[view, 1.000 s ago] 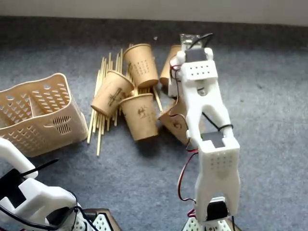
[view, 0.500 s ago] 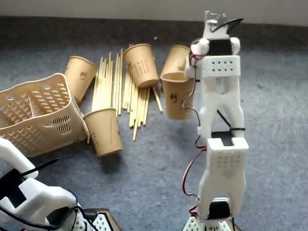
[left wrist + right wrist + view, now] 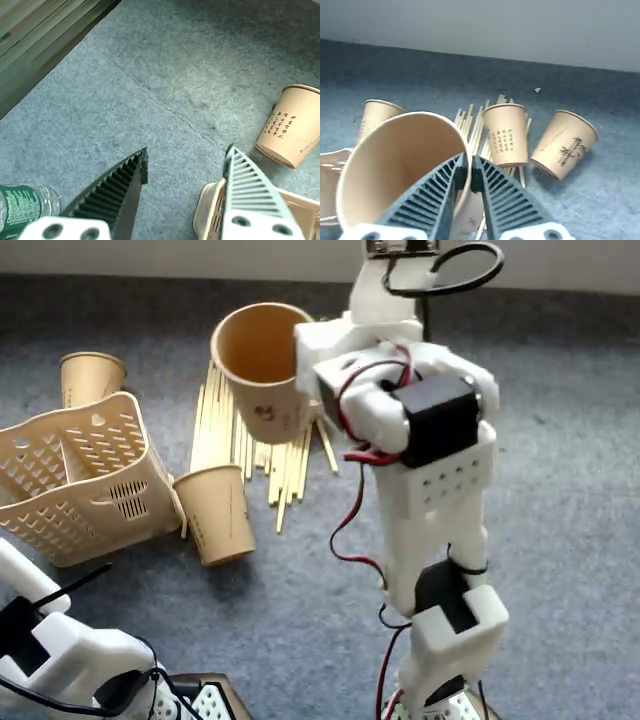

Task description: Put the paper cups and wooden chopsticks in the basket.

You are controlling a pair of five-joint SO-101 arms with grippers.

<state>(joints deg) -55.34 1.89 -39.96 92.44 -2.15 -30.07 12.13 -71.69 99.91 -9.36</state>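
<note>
Basket [image 3: 120, 495] sits at the left of the high view. Chopsticks [image 3: 245, 445] lie scattered beside it. Right gripper [image 3: 469, 169] is clamped on the rim of a raised paper cup [image 3: 262, 370] above them. A loose cup [image 3: 215, 512] lies just beside the basket. Left gripper [image 3: 185, 170] is spread open near the basket's rim.

Nothing truly legible here: the tan paper cup lying on its side [image 3: 295, 132] in the left wrist view carries short columns of dark characters, too small to make out, and similar columns run down a second tan paper cup [image 3: 506, 134] in the right wrist view. Beside that one, the tilted tan paper cup [image 3: 565, 144] shows a dark bamboo-like sprig with unreadable marks, and the raised tan paper cup [image 3: 260, 380] has just a small dark print low on its wall. The clear plastic bottle with a green label [image 3: 22, 207] bears pale lettering, too blurred to read.
</note>
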